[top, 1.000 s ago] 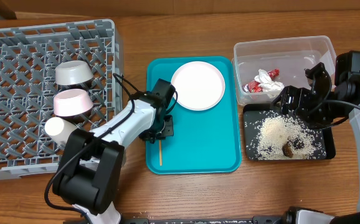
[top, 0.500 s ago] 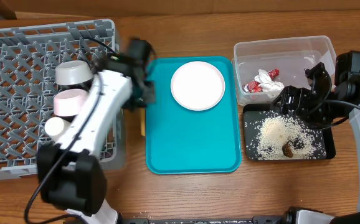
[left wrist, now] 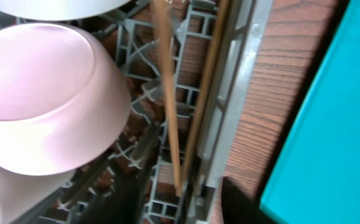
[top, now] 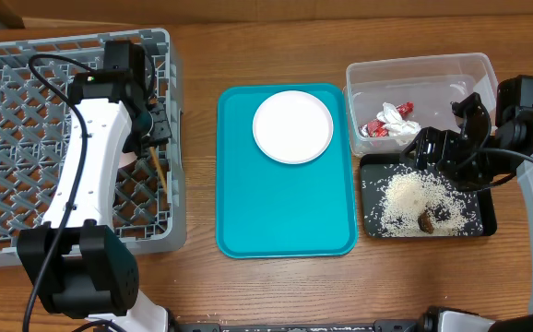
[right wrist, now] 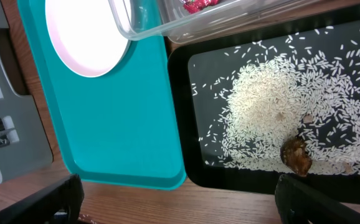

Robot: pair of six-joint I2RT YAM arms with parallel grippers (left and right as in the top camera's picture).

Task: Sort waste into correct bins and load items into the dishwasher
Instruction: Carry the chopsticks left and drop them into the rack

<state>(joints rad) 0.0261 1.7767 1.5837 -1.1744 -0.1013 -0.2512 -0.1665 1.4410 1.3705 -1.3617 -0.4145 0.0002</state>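
My left gripper [top: 153, 129] hangs over the right side of the grey dish rack [top: 27, 83], jaws apart. In the left wrist view [left wrist: 183, 199] the wooden chopsticks [left wrist: 167, 93] lie free between the fingers against the rack wall, beside the pink bowl [left wrist: 43, 106] and the grey-white bowl [left wrist: 61, 5]. The chopsticks also show overhead [top: 157, 168]; my arm hides the bowls and cup there. The white plate [top: 292, 126] sits on the teal tray [top: 285, 212]. My right gripper [top: 430, 148] is open and empty above the black tray [top: 373, 164] of rice [top: 414, 195] and the brown lump [top: 428, 220].
The clear tub [top: 432, 76] behind the black tray holds the red-and-white wrapper with tissue [top: 391, 122]. The right wrist view shows the teal tray's front right corner [right wrist: 124, 155], the black tray's rim [right wrist: 179, 112] and bare wood in front.
My left arm has swung left from the teal tray to the rack, taking the chopsticks with it; they now lie in the rack. The right arm has not moved.
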